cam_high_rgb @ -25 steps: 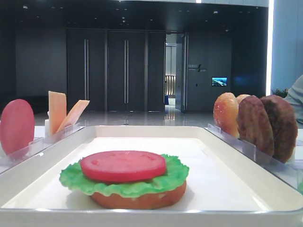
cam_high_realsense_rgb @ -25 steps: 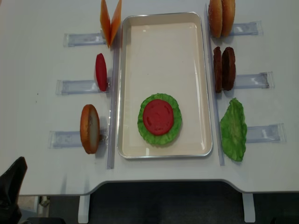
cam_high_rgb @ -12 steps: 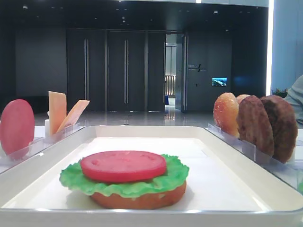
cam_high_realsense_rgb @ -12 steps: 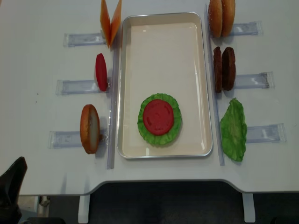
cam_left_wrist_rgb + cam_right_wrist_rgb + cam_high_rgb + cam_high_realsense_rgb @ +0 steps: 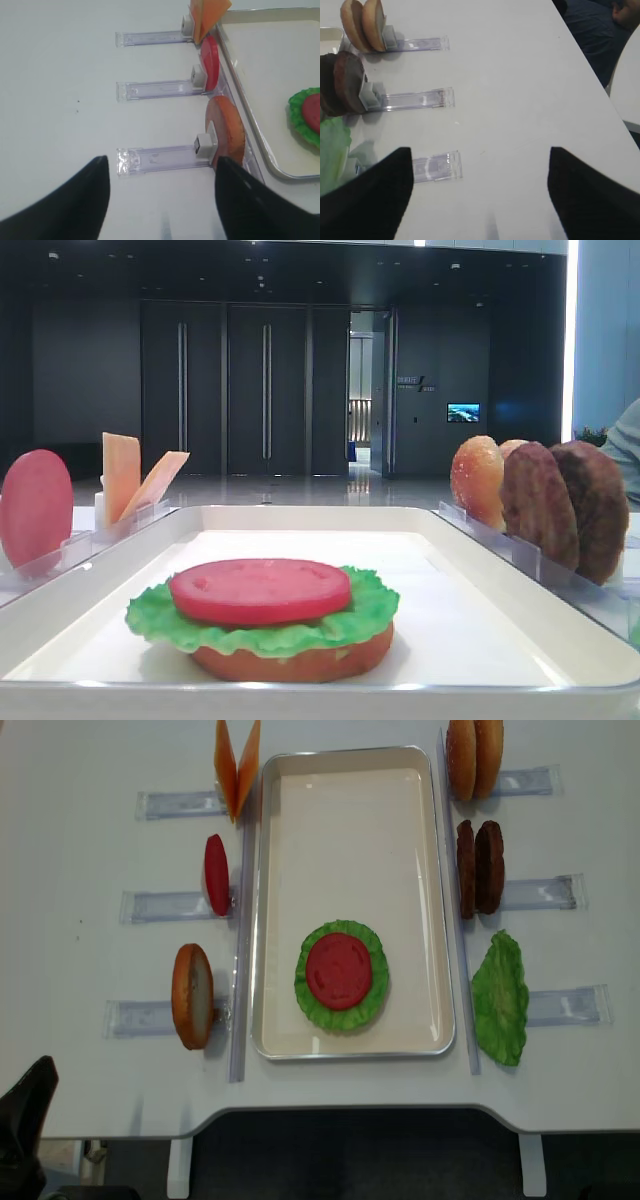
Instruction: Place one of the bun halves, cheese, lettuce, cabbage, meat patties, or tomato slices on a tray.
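Observation:
The white tray (image 5: 350, 830) lies mid-table and holds a stack: an orange bun base (image 5: 300, 665), lettuce (image 5: 312, 995) and a tomato slice (image 5: 340, 970) on top. Left of the tray, cheese (image 5: 237, 765), another tomato slice (image 5: 216, 875) and a bun half (image 5: 192, 996) stand in holders. To its right stand two bun halves (image 5: 474, 758), two meat patties (image 5: 480, 866) and a second lettuce leaf (image 5: 500, 997). My left gripper (image 5: 160, 200) hangs open and empty over the table, short of the bun half (image 5: 225, 130). My right gripper (image 5: 480, 195) is open and empty near the right-hand holders.
Clear slotted holders (image 5: 165, 905) lie on the white table on both sides of the tray, one just ahead of my left gripper (image 5: 155, 160) and one by my right (image 5: 437, 167). The table's front edge is near. A person sits beyond the right edge (image 5: 595, 30).

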`<state>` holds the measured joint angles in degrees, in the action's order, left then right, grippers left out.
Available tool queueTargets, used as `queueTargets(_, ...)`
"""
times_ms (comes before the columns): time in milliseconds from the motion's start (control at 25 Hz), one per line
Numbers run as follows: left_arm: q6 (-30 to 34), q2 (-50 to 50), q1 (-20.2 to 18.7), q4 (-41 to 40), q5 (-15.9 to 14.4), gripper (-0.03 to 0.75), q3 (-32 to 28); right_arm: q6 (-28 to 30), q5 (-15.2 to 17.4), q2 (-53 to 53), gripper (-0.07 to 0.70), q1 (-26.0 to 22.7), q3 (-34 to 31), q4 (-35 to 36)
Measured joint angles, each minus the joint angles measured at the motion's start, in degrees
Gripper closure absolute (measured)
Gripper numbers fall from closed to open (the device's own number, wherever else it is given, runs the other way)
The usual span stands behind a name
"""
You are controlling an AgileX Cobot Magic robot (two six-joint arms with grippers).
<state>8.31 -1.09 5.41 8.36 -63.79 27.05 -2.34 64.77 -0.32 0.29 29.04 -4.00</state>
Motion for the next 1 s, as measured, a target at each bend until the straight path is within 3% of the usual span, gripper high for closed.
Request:
queueTargets(680, 0.0, 0.0, 0.0, 0.0, 0.0, 0.358, 0.0, 0.0, 0.0, 0.0, 0.095, 0.0, 0.0, 0.0)
queueTargets(1000, 0.0, 0.0, 0.0, 0.0, 0.0, 0.37, 0.0, 0.0, 0.0, 0.0, 0.095, 0.0, 0.0, 0.0)
